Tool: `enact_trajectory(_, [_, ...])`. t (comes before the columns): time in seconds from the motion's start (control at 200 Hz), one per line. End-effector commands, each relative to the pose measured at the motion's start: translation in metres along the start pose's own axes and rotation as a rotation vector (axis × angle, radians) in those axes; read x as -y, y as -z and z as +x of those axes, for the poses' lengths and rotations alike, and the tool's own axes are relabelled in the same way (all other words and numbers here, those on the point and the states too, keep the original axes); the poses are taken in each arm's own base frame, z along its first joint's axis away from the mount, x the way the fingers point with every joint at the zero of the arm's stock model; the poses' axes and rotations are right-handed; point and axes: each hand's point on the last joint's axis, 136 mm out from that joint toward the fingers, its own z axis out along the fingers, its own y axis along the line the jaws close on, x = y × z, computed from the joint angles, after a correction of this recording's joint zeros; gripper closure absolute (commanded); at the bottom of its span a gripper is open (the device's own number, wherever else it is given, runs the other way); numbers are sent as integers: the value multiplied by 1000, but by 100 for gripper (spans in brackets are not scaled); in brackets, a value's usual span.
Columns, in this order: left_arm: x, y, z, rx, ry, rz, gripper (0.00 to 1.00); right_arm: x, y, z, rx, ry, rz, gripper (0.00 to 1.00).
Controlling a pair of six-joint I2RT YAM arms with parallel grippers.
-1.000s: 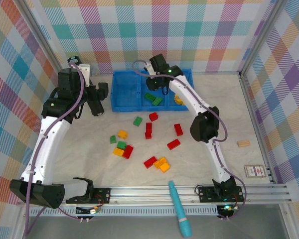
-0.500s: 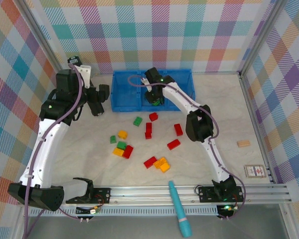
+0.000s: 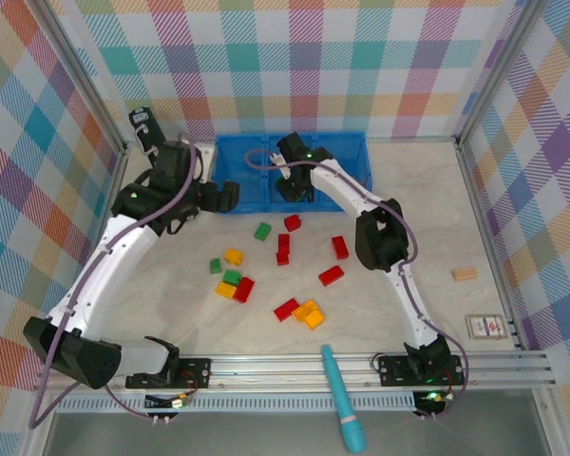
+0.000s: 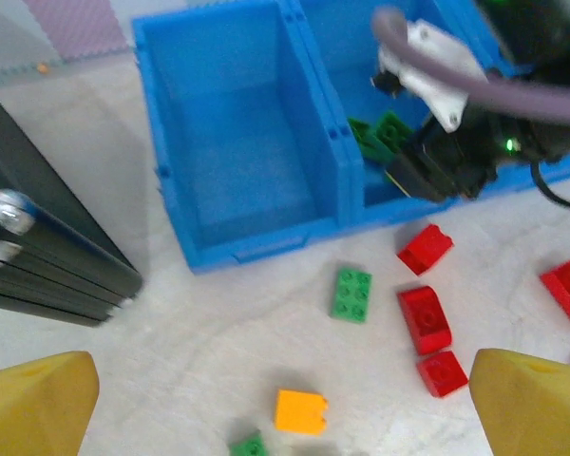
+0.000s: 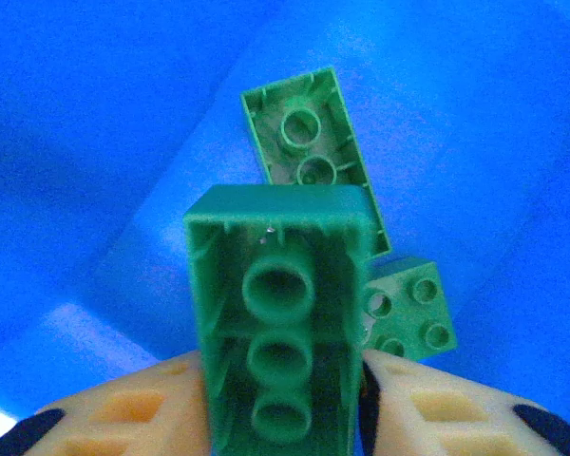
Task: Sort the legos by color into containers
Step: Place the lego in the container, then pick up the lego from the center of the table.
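A bright blue tray (image 3: 230,195) of three side-by-side square compartments is set at the far side of the tabletop (image 3: 418,209). Over its middle compartment (image 4: 342,66) a green brick (image 5: 280,285) is held between the fingers of the right gripper (image 5: 283,408), hollow underside turned toward the wrist camera. Two more green bricks are seen lying below it, a long one (image 5: 309,142) underside up and a smaller one (image 5: 410,306) studs up. Loose bricks are scattered nearer on the tabletop: a green one (image 3: 262,231) close to the tray, red ones (image 3: 340,247) and orange ones (image 3: 233,256) singly or in small clusters.
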Motion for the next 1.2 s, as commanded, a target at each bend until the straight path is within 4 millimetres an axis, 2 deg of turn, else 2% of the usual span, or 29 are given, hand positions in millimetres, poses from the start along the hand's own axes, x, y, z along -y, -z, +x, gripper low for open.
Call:
enact_trajectory(0.0, [13, -15, 27, -70, 75, 17, 1, 7, 64, -34, 123, 1, 3, 53])
enact_trajectory(0.15, [39, -32, 54, -117, 145, 77, 3, 9, 89, -42, 159, 7, 8, 49])
enact_trajectory(0.28, [61, -51, 78, -180, 134, 83, 4, 13, 108, -47, 187, 16, 20, 48])
enact_trajectory(0.4, [82, -75, 102, -252, 132, 84, 5, 17, 141, -54, 236, 14, 34, 47])
enact_trajectory(0.49, [95, -92, 117, -293, 145, 97, 6, 22, 174, -56, 278, 8, 56, 46])
enact_trajectory(0.665, [111, -118, 132, -342, 155, 82, 9, 29, 236, -45, 345, -33, 85, 44])
enact_trajectory(0.8, [122, -134, 141, -388, 157, 73, 12, 33, 267, -23, 366, -59, 108, 43])
enact_trajectory(0.89, [129, -144, 151, -425, 162, 74, 14, 39, 277, -8, 372, -73, 132, 42])
enact_trajectory(1.02, [132, -158, 166, -476, 181, 53, 18, 53, 276, 15, 346, -111, 156, 41])
enact_trajectory(1.195, [137, -171, 178, -522, 192, 38, 25, 71, 287, 37, 342, -149, 202, 40])
